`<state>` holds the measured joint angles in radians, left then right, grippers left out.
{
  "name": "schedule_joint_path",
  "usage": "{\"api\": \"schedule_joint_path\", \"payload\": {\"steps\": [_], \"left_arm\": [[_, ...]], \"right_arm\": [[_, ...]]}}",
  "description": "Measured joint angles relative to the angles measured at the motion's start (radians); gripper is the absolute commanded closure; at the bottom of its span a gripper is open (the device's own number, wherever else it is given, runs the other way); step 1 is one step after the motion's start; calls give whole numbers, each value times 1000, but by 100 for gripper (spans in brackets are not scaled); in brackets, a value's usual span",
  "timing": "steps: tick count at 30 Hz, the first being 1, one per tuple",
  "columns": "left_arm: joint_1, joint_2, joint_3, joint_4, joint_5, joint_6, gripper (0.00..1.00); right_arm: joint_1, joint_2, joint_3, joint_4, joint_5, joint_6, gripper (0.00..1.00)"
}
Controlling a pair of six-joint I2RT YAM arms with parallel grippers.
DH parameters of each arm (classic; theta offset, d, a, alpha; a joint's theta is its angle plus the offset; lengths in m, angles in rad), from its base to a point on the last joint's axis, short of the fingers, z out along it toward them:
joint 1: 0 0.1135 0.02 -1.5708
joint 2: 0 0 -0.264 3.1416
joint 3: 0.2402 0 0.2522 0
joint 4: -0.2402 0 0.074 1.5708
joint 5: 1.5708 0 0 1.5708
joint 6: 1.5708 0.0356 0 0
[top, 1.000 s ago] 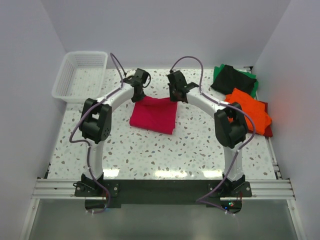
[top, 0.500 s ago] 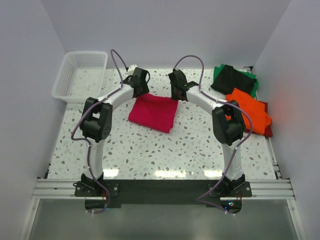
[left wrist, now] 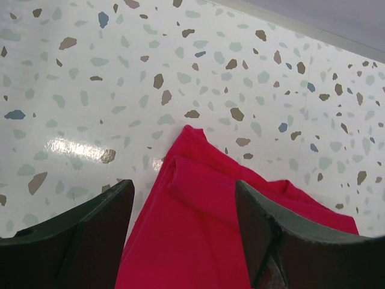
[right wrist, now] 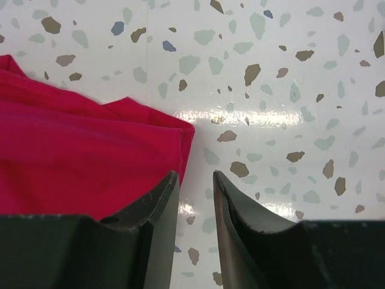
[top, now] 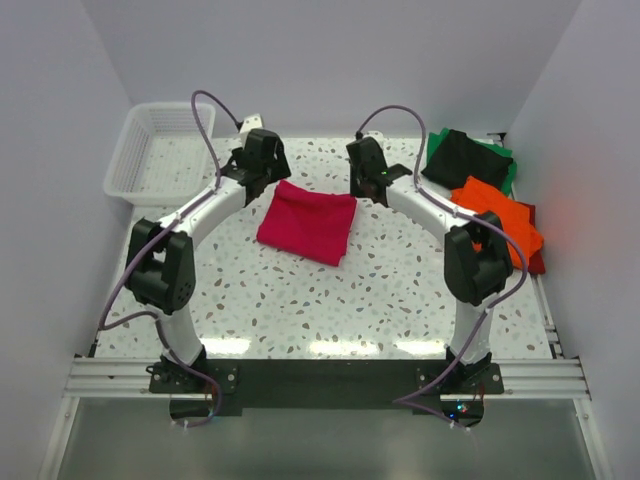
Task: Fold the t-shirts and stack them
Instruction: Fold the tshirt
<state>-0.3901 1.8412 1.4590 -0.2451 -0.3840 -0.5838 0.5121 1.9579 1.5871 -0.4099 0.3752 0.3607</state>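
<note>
We see the crimson-pink t-shirt (top: 307, 227) folded into a rough rectangle, lying flat near the middle of the speckled tabletop (top: 300, 300), between the two arms. The left end effector (top: 264, 178) hovers at the shirt's far left corner with its fingers spread wide. In the left wrist view the cloth (left wrist: 198, 241) lies under the gap and nothing is gripped. The right end effector (top: 372, 190) is at the shirt's far right corner. Its fingers are parted by a narrow gap through which bare tabletop shows, and the folded edge (right wrist: 78, 162) lies just beside one finger, unpinched.

Along the right side of the tabletop we see a black t-shirt (top: 460, 155) lying on a green t-shirt (top: 507, 168). Nearer to us, an orange t-shirt (top: 497, 215) lies over a dark red t-shirt (top: 536, 263). A white mesh basket (top: 130, 165) stands at the far left corner.
</note>
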Motion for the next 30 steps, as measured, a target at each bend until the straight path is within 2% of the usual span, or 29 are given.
{"api": "schedule_joint_path", "payload": {"steps": [3,4,6,9,12,19,24,30], "left_arm": [[0,-24,-4,-18,37,22,35],[0,-25,-4,-28,49,29,42],[0,-24,-4,-63,77,48,47],[0,-24,-4,-105,110,63,64],[0,-23,-4,-122,138,82,75],[0,57,74,-161,185,103,89],[0,139,102,-184,207,105,93],[0,168,106,-205,216,105,97]], "right_arm": [[5,-42,-21,1,-11,3,70],[8,-50,-27,0,-19,5,71],[18,-61,-37,-2,-32,9,71],[42,-62,-38,-17,-47,14,72],[78,-62,-37,-32,-55,21,72],[108,-60,-23,-52,-105,41,73],[102,3,40,-40,-140,41,73],[102,99,70,-37,-172,42,75]]}}
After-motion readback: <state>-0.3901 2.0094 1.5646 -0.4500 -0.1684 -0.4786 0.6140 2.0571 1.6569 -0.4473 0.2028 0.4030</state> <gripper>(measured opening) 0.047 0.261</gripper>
